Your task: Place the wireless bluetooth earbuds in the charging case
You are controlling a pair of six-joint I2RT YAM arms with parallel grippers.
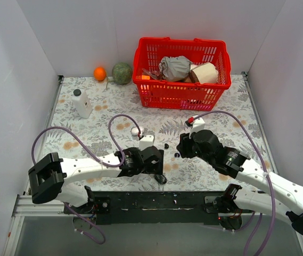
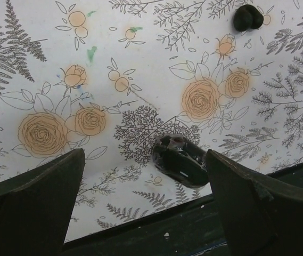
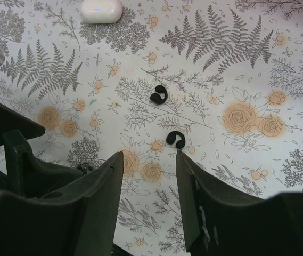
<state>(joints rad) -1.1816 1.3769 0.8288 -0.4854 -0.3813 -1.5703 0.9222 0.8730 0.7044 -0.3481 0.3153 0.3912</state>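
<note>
Two tiny black earbuds lie on the floral cloth between my grippers, one (image 1: 166, 145) farther than the other (image 1: 176, 155). In the right wrist view they show as one bud (image 3: 158, 94) and a nearer bud (image 3: 176, 139) just beyond my right fingertip. A white oval object (image 1: 135, 130) lies to their far left and also shows in the right wrist view (image 3: 101, 9). My right gripper (image 1: 183, 146) (image 3: 148, 157) is open and empty. My left gripper (image 1: 155, 164) (image 2: 145, 157) is open and empty, with an earbud (image 2: 248, 17) far ahead.
The black oval charging case lies by the table's near edge, close to my left gripper's right finger. A white bottle (image 1: 81, 103) stands far left. A red basket (image 1: 181, 93) with items, an orange (image 1: 99, 73) and a green ball (image 1: 122, 73) sit at the back.
</note>
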